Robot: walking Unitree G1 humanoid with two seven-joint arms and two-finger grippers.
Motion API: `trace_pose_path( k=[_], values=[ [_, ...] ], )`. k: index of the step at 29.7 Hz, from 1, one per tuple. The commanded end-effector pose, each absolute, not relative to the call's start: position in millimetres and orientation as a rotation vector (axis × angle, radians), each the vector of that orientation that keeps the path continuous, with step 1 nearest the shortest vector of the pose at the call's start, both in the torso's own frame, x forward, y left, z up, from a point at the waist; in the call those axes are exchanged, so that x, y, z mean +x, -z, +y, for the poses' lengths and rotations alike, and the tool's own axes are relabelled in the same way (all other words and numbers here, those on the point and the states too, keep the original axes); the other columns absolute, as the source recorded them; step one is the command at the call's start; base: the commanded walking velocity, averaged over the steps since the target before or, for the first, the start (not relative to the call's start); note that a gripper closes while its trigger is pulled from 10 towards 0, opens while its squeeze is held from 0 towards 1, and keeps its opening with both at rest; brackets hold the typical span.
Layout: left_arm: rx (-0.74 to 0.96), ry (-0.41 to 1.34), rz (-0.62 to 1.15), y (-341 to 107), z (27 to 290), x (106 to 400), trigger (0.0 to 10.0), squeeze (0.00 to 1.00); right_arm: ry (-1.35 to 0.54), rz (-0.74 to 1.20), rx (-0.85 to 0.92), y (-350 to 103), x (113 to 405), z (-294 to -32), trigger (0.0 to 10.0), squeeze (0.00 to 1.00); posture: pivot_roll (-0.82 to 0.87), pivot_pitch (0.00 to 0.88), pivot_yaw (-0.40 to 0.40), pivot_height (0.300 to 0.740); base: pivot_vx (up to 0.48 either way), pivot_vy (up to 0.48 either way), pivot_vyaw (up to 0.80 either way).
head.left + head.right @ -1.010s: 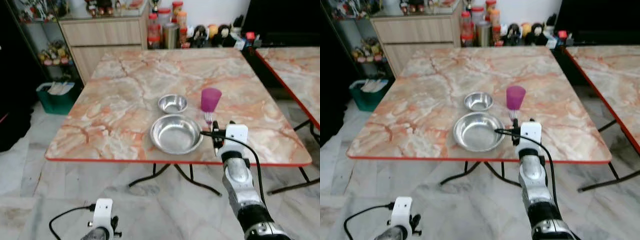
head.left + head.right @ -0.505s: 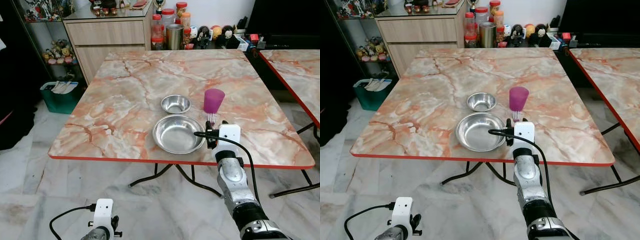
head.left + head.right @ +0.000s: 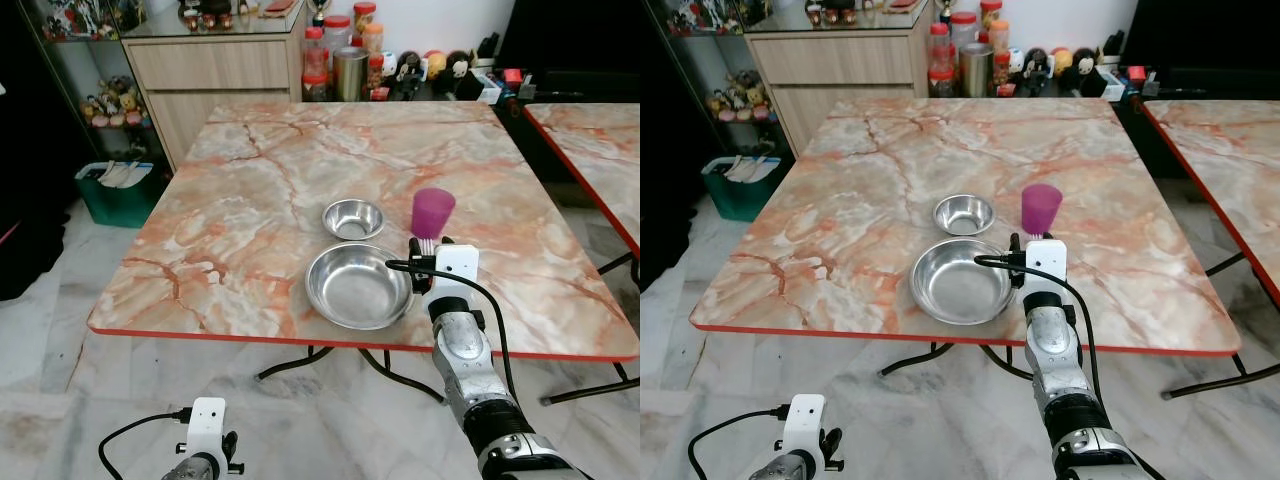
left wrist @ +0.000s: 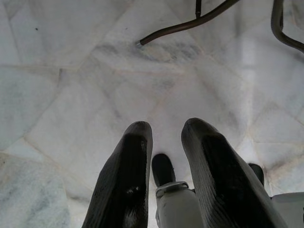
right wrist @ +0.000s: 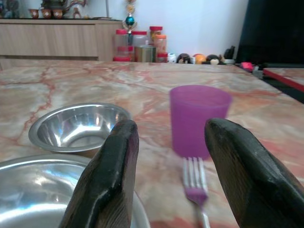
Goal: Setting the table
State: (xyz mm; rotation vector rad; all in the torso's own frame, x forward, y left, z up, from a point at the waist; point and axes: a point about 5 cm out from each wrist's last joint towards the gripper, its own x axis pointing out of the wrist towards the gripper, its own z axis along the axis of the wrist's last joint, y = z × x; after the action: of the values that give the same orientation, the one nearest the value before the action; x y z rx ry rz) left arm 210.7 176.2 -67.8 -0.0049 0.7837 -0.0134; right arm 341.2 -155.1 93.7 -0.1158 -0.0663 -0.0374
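Marble table (image 3: 250, 200) w/ large steel bowl (image 3: 358, 285), small bowl (image 3: 353, 218), purple cup (image 3: 432, 212) and fork (image 5: 196, 186) just in front of cup. Right gripper (image 5: 168, 183) hovers over fork, jaws apart; left gripper (image 4: 164, 175) hangs idle well above floor, jaws apart. Risk, judged: a low or off-line descent could nudge cup over or clip the big bowl's rim beside the fork.

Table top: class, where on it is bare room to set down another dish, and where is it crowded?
The marble table is bare across its left half, left of the small bowl and large bowl, and across the far part toward the cabinet. Crowded: the near right, where bowls, purple cup, fork and open right gripper cluster.
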Motion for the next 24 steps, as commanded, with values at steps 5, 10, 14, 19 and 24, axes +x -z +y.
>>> trace_pose_path(
  k=[5, 10, 14, 19, 24],
  values=[
    [-0.007, -0.005, 0.795, 69, 180, 208, 10.0, 0.0, 0.035, -0.073, -0.106, -95, 343, -153, 10.0, 0.0, -0.01, 0.0, 0.031, 0.74, 0.296, 0.0, 0.0],
    [-0.007, -0.007, 0.798, 70, 181, 207, 10.0, 0.0, 0.037, -0.076, -0.104, -94, 341, -152, 10.0, 0.0, -0.01, 0.0, 0.034, 0.74, 0.296, 0.0, 0.0],
    [-0.006, -0.007, 0.801, 70, 181, 206, 10.0, 0.0, 0.028, -0.077, -0.102, -92, 339, -148, 10.0, 0.0, -0.01, 0.0, 0.034, 0.74, 0.292, 0.0, 0.0],
    [-0.01, -0.012, 0.797, 70, 182, 205, 10.0, 0.0, 0.024, -0.075, -0.099, -89, 336, -146, 10.0, 0.0, -0.01, 0.0, 0.032, 0.74, 0.055, 0.0, 0.0],
    [-0.012, -0.014, 0.796, 70, 182, 205, 10.0, 0.0, 0.042, -0.061, -0.106, -83, 329, -150, 10.0, 0.0, -0.01, 0.0, 0.031, 0.74, 0.0, 0.0, 0.0]
  ],
)
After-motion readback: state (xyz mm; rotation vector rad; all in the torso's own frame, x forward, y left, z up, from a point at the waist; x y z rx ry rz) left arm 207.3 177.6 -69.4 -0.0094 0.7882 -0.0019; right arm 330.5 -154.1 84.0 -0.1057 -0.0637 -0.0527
